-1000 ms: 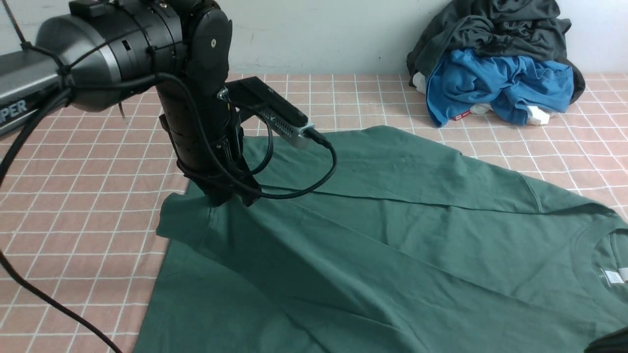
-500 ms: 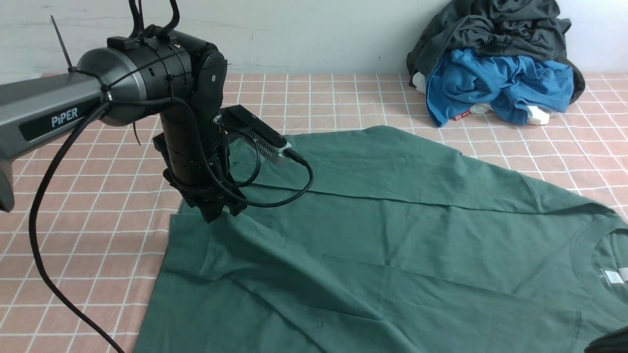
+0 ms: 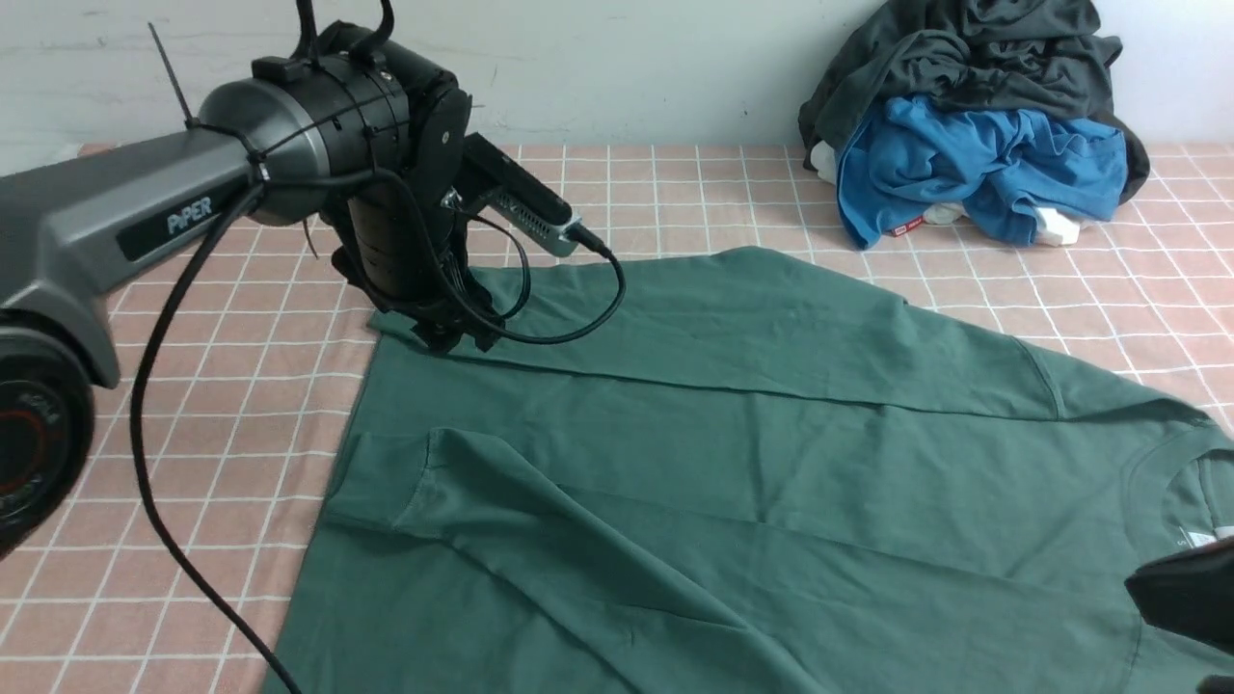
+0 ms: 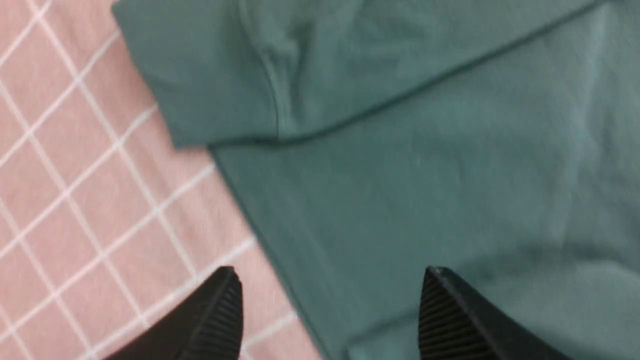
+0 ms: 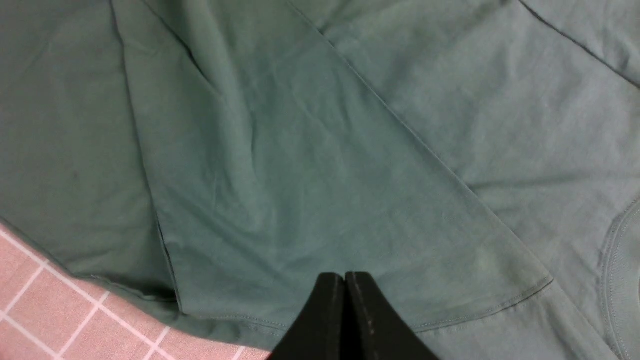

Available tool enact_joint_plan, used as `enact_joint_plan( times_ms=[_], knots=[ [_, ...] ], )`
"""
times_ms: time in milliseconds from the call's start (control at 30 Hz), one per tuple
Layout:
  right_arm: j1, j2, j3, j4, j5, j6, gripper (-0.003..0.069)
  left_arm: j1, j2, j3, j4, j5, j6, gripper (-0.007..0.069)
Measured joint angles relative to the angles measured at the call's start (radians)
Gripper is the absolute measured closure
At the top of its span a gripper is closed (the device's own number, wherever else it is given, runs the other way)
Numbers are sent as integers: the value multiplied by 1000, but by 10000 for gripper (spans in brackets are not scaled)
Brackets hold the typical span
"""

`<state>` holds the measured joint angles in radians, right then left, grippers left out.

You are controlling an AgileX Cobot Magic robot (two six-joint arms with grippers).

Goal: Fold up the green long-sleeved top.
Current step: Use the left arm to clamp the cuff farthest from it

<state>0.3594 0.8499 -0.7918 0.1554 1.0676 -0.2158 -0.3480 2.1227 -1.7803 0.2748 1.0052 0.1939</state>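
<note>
The green top (image 3: 733, 463) is stretched rightward from the spread, empty left gripper (image 3: 453, 335) at its far hem corner toward the collar, where the clamped-shut right gripper (image 5: 345, 281) is seen.

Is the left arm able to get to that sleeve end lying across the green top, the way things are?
Probably yes. The left gripper is open at the edge of the green top, with the sleeve cuff lying flat close by and nothing between them.
</note>
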Motion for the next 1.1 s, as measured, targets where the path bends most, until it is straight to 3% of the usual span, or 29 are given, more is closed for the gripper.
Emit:
enact_joint_plan(
  times_ms=[333, 833, 1100],
  knots=[
    [0, 45, -69, 0, 21, 0, 673, 0, 212, -153, 18, -27, 67, 183],
    [0, 46, -71, 0, 21, 0, 673, 10, 240, -184, 40, -135, 39, 191],
    [0, 46, -71, -1, 21, 0, 673, 37, 252, -188, 14, -145, -23, 361]
  ],
)
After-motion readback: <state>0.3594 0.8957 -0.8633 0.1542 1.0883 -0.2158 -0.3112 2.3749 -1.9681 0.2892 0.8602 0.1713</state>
